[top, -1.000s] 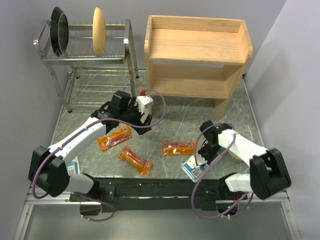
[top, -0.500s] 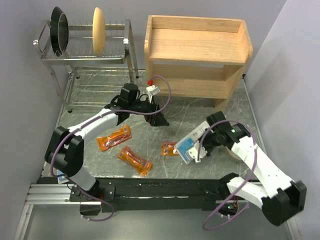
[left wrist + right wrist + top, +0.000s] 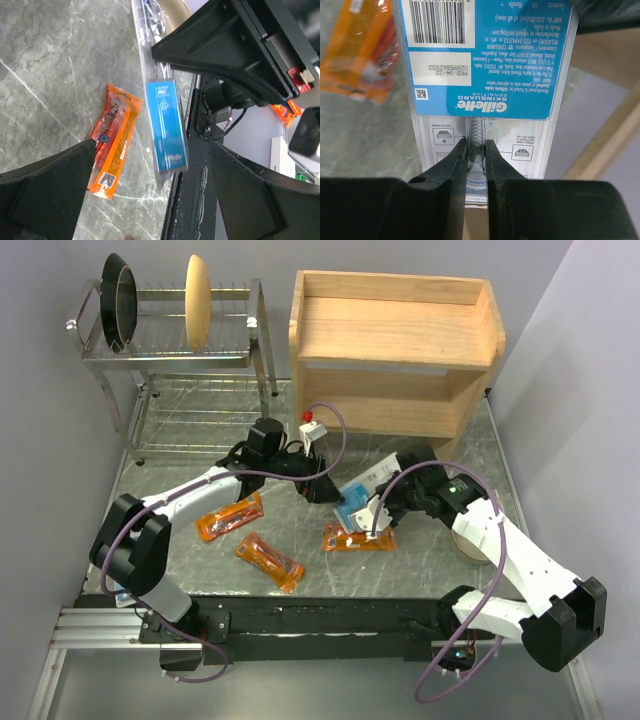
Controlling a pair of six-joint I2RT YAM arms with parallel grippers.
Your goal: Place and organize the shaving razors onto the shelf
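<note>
My right gripper is shut on a blue-and-white shaving razor card and holds it above the table's middle. In the right wrist view the fingers pinch the clear blister at the card's lower end. My left gripper hangs wide open just left of the card, facing it; its wrist view shows the card between the spread fingers. Three orange razor packets lie on the table. The wooden shelf stands at the back right with nothing on either tier.
A chrome dish rack with a black pan and a wooden plate stands at the back left. A pale round object lies under my right forearm. Grey walls close in both sides.
My right arm lifted the blue card from the near edge and carried it left and away to mid-table. My left arm swung right toward it, jaws open.
</note>
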